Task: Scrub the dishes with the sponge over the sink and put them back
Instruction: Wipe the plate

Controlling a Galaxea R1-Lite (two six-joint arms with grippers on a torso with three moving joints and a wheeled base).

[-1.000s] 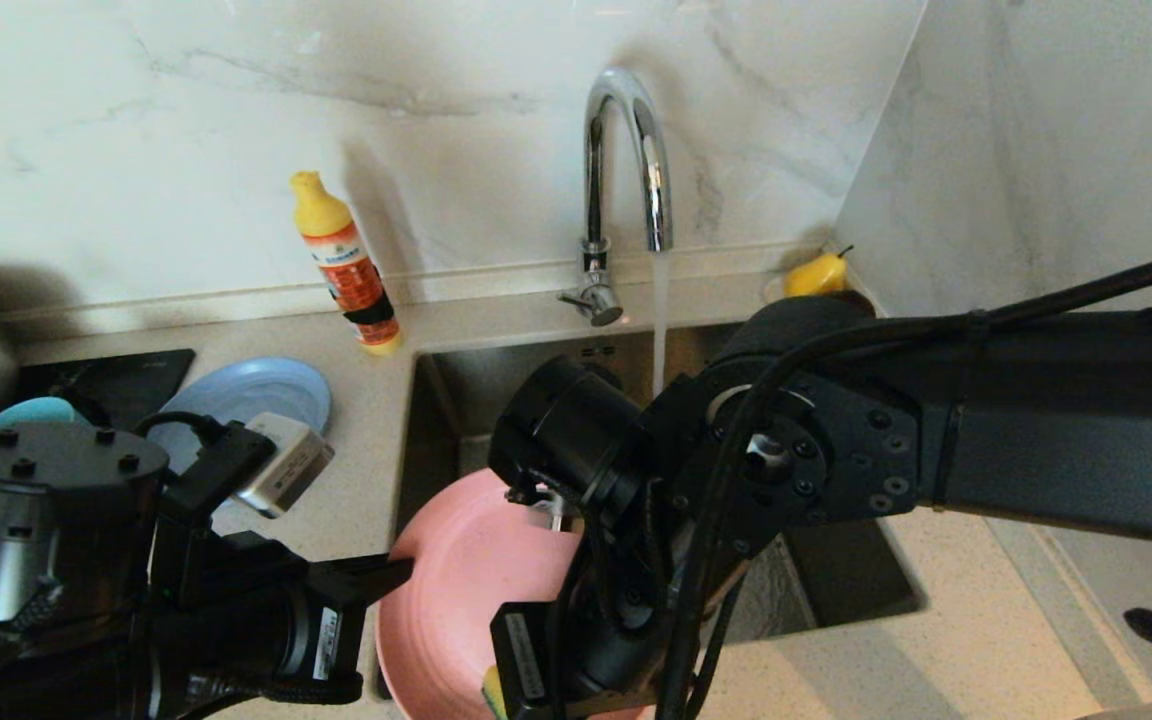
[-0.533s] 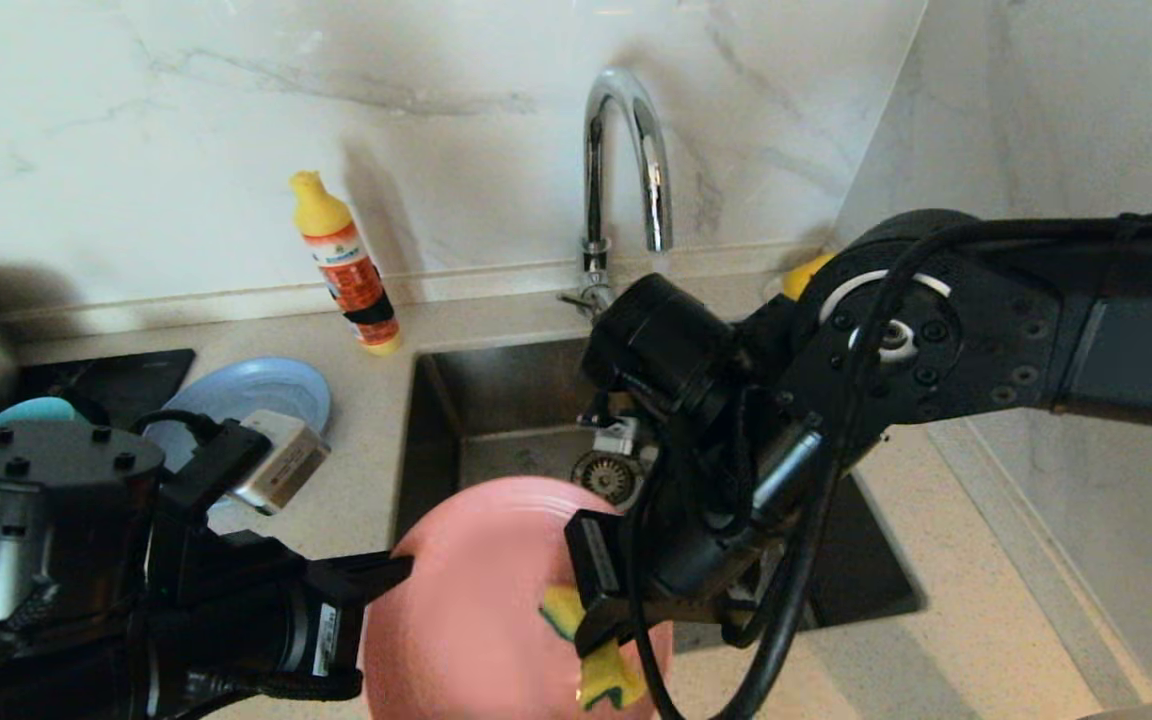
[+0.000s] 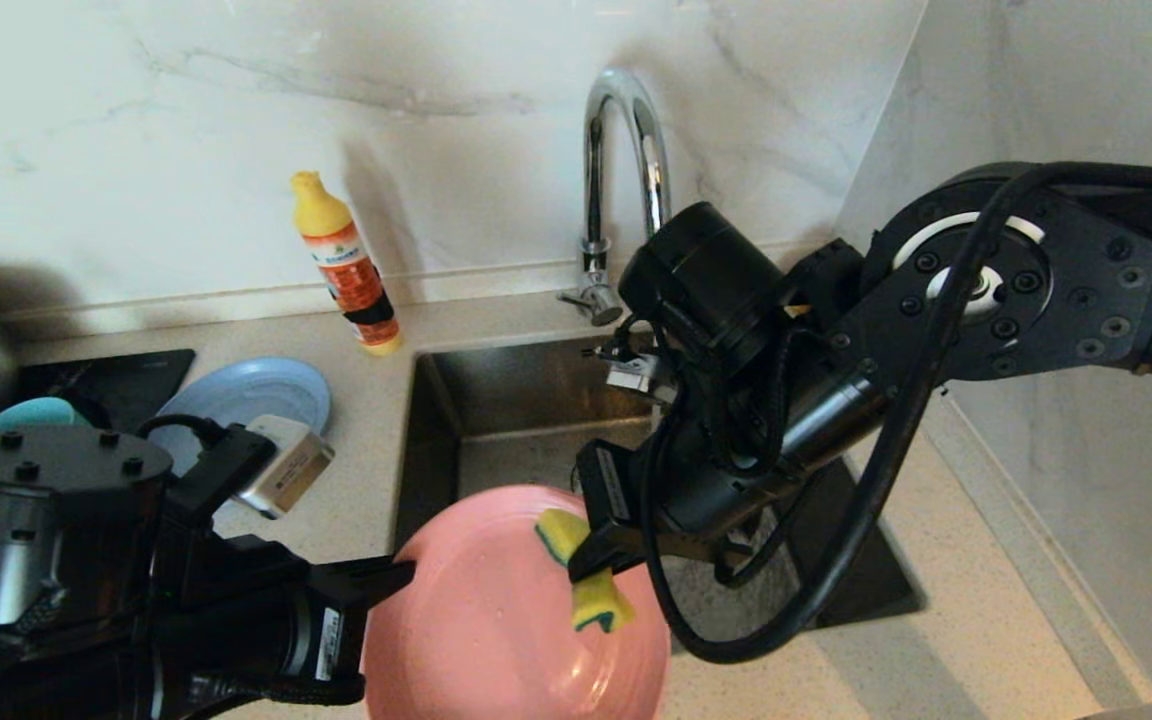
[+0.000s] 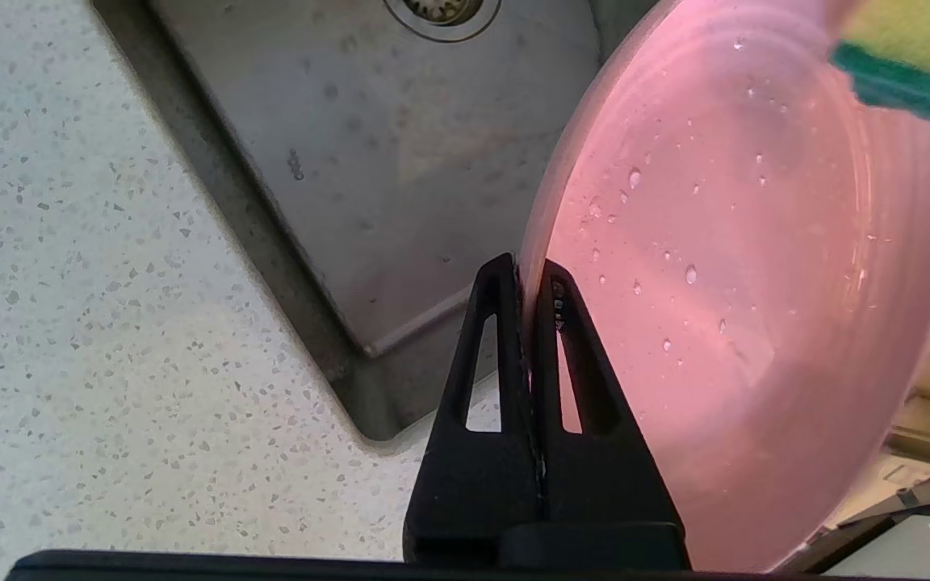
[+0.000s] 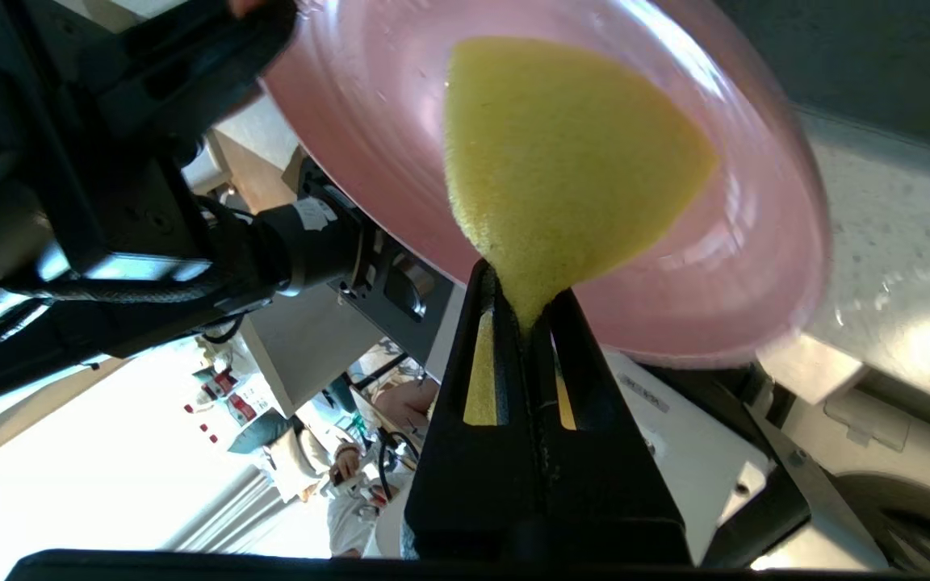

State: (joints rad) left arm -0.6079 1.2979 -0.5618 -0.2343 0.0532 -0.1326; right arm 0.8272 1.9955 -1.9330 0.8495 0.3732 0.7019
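The salmon-pink plate (image 3: 506, 620) is hanging tilted over the sink's (image 3: 536, 440) near edge so drips fall in; your left claw (image 4: 528, 278) is pinching its rim, your right claw (image 5: 523, 311) is squeezing the sponge (image 3: 586, 575) against its face.

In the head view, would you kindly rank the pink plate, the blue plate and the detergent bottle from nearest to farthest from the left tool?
1. Pink plate: gripped at its rim by the left tool, over the sink's front edge.
2. Blue plate: on the counter left of the sink.
3. Detergent bottle: upright by the back wall.
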